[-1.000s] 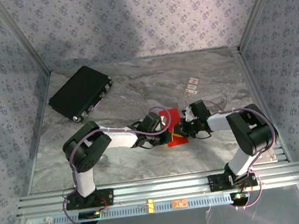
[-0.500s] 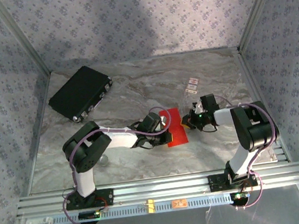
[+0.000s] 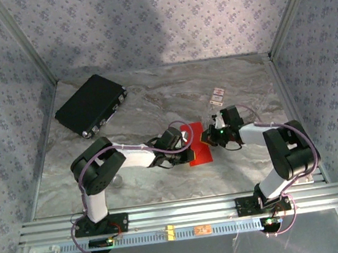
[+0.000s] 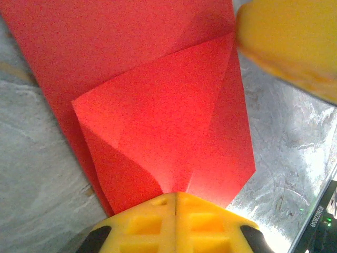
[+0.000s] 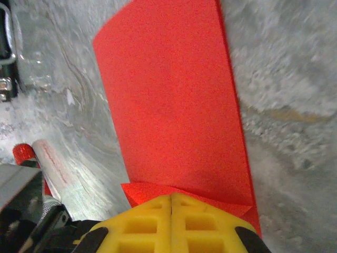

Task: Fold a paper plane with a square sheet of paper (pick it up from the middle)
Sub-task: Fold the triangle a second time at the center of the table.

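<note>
The left hand (image 3: 188, 151) is shut tight and has not moved. Its tip sits on the left edge of the square sheet of paper (image 3: 199, 153) and holds it down on the table (image 3: 154, 103). I see nothing held between its fingers. The right hand (image 3: 208, 137) is shut too, with nothing in it. A second ago it was over the right side of the paper. Then it slid off to the right. Now it is back at the paper's right edge. I think it is rubbing a fold flat, so the folding is only at the start and there is no plane yet.

The paper lies in the middle of the table, between the two hands. From above it looks like a plain red strip. The left wrist view shows more: the left hand (image 4: 175, 199), the paper (image 4: 158, 116) with one flap folded over to a point, and the right hand (image 4: 289, 47) touching that point. The right wrist view shows the right hand (image 5: 172, 203), the smooth far part of the paper (image 5: 174, 95), and part of the left hand beside it.

Far to the left, well apart, lies a black case (image 3: 90, 105).
</note>
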Tool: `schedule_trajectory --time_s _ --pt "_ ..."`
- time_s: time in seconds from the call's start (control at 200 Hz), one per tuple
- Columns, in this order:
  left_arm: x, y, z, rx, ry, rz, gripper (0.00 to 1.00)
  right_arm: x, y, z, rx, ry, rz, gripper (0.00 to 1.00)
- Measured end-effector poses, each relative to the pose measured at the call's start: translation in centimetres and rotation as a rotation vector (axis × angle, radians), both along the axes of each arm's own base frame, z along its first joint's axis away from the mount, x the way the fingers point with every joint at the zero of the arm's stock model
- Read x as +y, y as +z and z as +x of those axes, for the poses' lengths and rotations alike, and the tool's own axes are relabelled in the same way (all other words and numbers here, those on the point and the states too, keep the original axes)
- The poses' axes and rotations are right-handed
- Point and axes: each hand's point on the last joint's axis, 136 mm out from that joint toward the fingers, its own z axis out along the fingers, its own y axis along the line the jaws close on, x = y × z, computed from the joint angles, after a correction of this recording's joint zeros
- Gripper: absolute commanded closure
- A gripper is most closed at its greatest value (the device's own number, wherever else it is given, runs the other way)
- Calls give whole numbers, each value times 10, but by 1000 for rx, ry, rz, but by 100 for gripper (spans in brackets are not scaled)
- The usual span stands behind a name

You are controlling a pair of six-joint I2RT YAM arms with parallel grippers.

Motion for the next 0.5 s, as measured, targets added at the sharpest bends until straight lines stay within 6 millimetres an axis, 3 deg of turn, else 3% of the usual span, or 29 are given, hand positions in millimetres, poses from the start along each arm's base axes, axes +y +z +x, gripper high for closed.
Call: schedule_trajectory --time_s 0.115,0.36,0.505 --pt "1 1 -1 3 -7 9 100 -2 -17 -6 46 -3 -17 100" --pt "5 3 -4 33 -10 42 96 -1 -17 -6 32 3 16 100" --pt "-4 15 1 43 -8 13 94 -2 -17 -6 27 0 21 100"
